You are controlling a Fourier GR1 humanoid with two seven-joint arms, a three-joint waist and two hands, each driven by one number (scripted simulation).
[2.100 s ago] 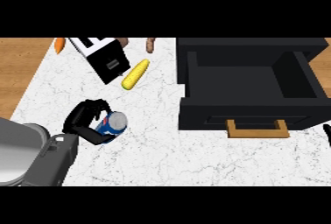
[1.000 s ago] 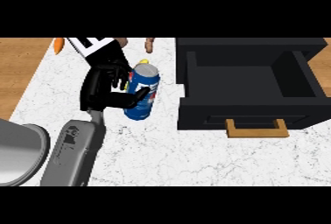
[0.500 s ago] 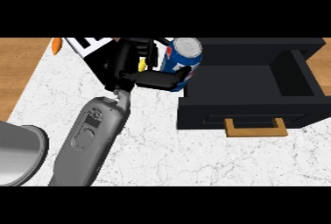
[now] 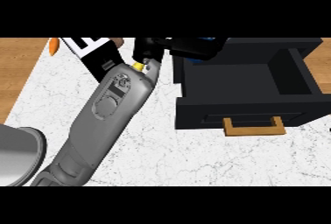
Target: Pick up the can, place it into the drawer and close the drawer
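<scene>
My left hand (image 4: 184, 47) is at the top of the view, over the back left corner of the open black drawer (image 4: 194, 105). Its fingers are curled round the blue can (image 4: 209, 40), of which only a small blue sliver shows at the picture's upper edge. The grey left forearm (image 4: 110, 109) stretches diagonally across the white marble counter (image 4: 194, 162) toward the drawer. The drawer's inside (image 4: 252, 78) is dark, and its wooden handle (image 4: 253, 127) faces me. My right hand does not show.
A black and white box (image 4: 97, 54) lies at the back left, partly behind the forearm. A yellow item (image 4: 138, 65) peeks out beside the wrist. An orange carrot (image 4: 53, 45) and a brown item (image 4: 118, 41) lie at the far edge.
My left hand has lifted the can from the counter's left side and carried it up and to the right, to above the drawer's back left corner.
</scene>
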